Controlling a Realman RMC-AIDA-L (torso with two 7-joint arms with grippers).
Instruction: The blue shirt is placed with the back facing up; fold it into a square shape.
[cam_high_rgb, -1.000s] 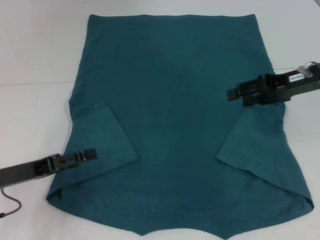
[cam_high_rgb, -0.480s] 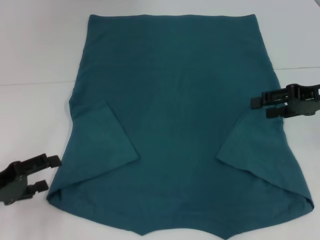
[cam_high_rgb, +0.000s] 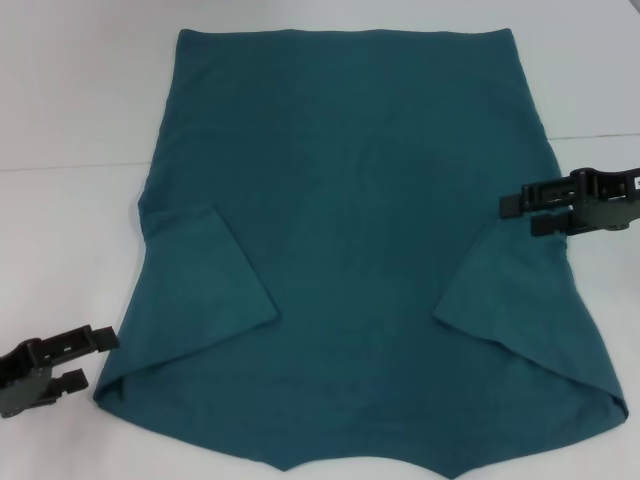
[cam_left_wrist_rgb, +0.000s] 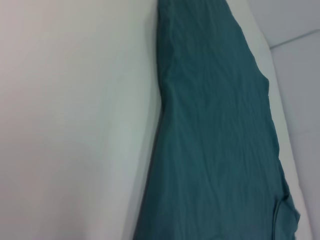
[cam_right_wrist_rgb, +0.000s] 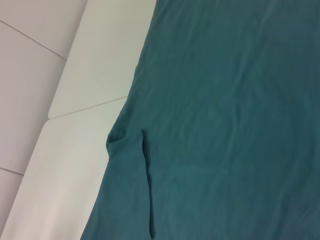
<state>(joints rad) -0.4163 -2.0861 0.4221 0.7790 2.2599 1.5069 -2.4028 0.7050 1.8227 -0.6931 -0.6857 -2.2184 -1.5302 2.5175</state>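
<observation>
The blue shirt (cam_high_rgb: 350, 250) lies flat, plain side up, across the middle of the white surface (cam_high_rgb: 70, 110), hem edge farthest from the robot. Both sleeves are already turned inward onto the body, forming two triangular flaps.

The left end effector (cam_high_rgb: 72, 359) sits low, just off the shirt's near left corner, fingers apart and holding nothing. The right end effector (cam_high_rgb: 525, 213) hovers at the shirt's right edge, above the folded sleeve, fingers parted and empty.

Judgement: the step in hand is the next fold, probably taking the near edge toward the hem or bringing a side in. To do it well, both end effectors should grip matching points on opposite sides, pinch all layers including the sleeve flaps, and lift evenly so the crease runs straight.

Edges: the left side is slightly wavy; the left sleeve flap shows a raised crease in the right wrist view. Bare surface remains on both flanks and beyond the hem, adequate for approach. The near edge runs close to the frame limit; room there cannot be confirmed.
</observation>
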